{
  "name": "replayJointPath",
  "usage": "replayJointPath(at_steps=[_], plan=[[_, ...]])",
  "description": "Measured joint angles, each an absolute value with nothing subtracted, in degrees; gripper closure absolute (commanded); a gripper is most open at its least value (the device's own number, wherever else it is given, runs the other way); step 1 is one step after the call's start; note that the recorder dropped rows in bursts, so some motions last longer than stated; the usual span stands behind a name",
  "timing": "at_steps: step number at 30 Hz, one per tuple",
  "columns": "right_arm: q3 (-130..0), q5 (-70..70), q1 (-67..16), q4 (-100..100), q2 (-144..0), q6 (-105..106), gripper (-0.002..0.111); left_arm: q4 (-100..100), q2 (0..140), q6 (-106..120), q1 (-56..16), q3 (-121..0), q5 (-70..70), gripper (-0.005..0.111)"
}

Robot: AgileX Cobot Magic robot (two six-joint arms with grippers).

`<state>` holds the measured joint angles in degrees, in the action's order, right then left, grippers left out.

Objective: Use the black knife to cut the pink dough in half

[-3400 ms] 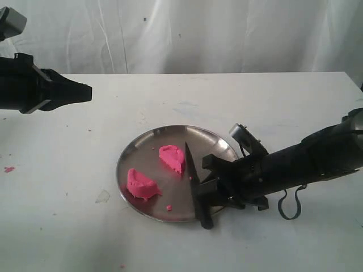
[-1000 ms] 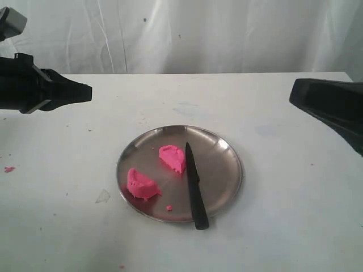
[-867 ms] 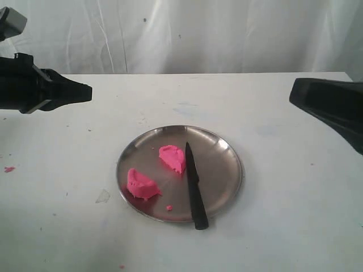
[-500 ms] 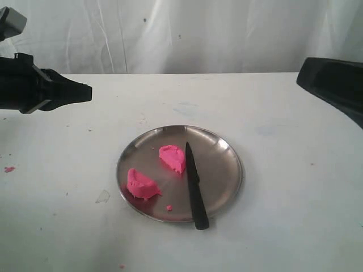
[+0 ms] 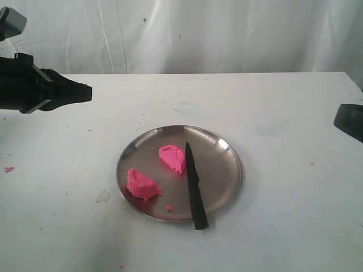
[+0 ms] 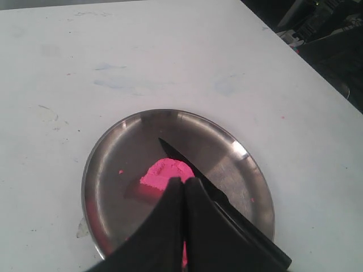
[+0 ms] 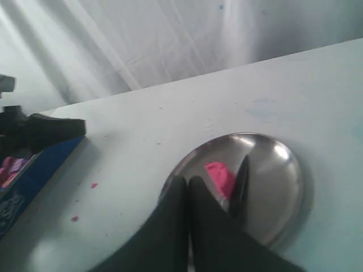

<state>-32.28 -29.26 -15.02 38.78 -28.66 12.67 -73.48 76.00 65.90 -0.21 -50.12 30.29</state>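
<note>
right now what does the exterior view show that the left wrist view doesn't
Only the exterior view shows both halves of the pink dough apart on the steel plate, the whole black knife with its handle over the rim, and both arms away from the plate. Only the left wrist view shows the left gripper's fingers covering part of the plate. Both show plate, knife blade and one dough half.

Shiny steel plate (image 5: 227, 170), matt black knife (image 5: 194, 190)
</note>
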Motion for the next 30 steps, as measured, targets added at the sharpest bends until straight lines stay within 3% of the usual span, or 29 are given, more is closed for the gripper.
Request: replayJointPath(at_steps=[10,30], plan=[[-22.37,-19.29,-15.02,17.77,-22.1,-6.3,0.108,-73.48,76.0,65.9,-0.21,-50.12,30.29,0.107],[-2.48,-7.93,-15.02,5.99,-6.75,-8.63,0.108,-73.48,76.0,65.9,-0.21,-50.12,30.29,0.107]])
